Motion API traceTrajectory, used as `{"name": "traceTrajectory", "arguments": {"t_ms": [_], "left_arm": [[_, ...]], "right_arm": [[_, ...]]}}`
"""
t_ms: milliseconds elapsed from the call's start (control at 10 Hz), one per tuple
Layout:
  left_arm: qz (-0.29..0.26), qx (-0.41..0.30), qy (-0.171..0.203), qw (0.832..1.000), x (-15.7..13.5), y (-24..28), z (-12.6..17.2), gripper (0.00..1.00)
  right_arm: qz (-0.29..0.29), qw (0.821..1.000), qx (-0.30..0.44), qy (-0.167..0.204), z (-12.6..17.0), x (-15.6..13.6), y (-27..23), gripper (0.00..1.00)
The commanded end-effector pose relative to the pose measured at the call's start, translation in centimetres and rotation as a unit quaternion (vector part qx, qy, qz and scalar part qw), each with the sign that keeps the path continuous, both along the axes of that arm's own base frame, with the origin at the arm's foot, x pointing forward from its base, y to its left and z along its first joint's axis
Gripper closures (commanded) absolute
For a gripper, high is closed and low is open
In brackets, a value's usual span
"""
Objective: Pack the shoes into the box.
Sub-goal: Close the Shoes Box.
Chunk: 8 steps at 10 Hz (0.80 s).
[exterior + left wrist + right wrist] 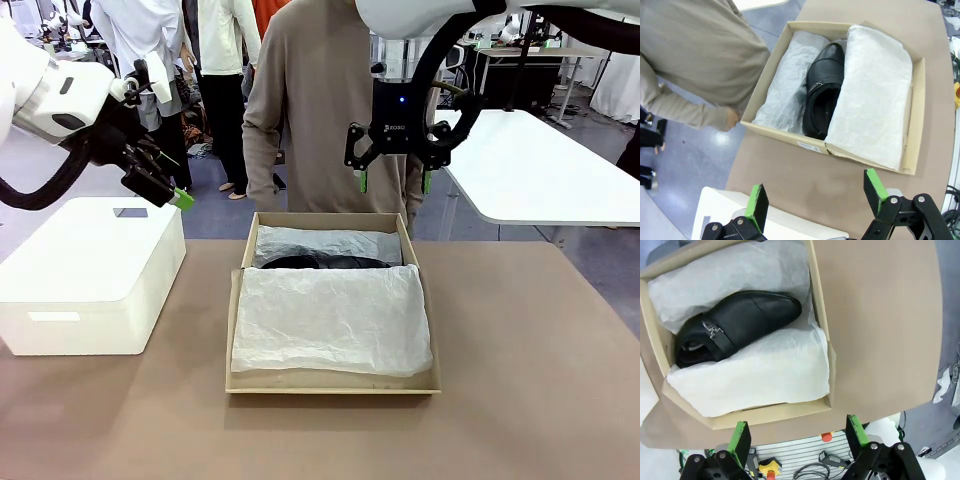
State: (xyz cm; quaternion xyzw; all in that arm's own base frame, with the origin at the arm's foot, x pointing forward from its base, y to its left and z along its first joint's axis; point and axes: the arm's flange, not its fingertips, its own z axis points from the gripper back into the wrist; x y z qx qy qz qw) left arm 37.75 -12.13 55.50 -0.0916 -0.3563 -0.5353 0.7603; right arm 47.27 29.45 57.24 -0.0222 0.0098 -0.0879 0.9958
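Two grippers, jaws apart, both empty. Left gripper [170,190]: raised over the white bin [90,270], left of the box [238,330]. Box: mid-table, one shoe [325,262] lying inside between tissue [330,315] folds. Right gripper [393,180]: raised above the box's far edge, well clear of the shoe.

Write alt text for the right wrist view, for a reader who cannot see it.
A glossy black shoe lies in an open cardboard box, bedded in white tissue paper that covers the half beside it. The box sits on a brown table, with the right gripper open above it.
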Motion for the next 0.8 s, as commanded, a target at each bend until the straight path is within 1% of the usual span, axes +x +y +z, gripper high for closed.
{"name": "traceTrajectory", "arguments": {"t_ms": [0,300,400,500,600,700], "left_arm": [[-0.001,-0.007,0.003,1.000,0.0,0.0,-0.1,0.00],[-0.001,-0.007,0.003,1.000,0.0,0.0,-0.1,0.00],[-0.001,-0.007,0.003,1.000,0.0,0.0,-0.1,0.00],[-0.001,-0.007,0.003,1.000,0.0,0.0,-0.1,0.00],[-0.001,-0.007,0.003,1.000,0.0,0.0,-0.1,0.00],[-0.001,-0.007,0.003,1.000,0.0,0.0,-0.1,0.00]], "right_arm": [[-0.001,1.000,-0.001,0.004,0.4,0.2,0.1,0.00],[0.001,1.000,-0.001,0.001,0.0,0.0,0.1,0.00],[0.075,0.997,0.025,0.001,0.7,-0.1,-0.9,0.00],[0.126,0.991,0.048,-0.011,1.4,-0.4,-2.5,0.00],[0.175,0.981,0.080,-0.027,2.1,-0.8,-4.2,0.00],[0.179,0.978,0.100,-0.036,2.7,-1.3,-6.7,0.04]]}}
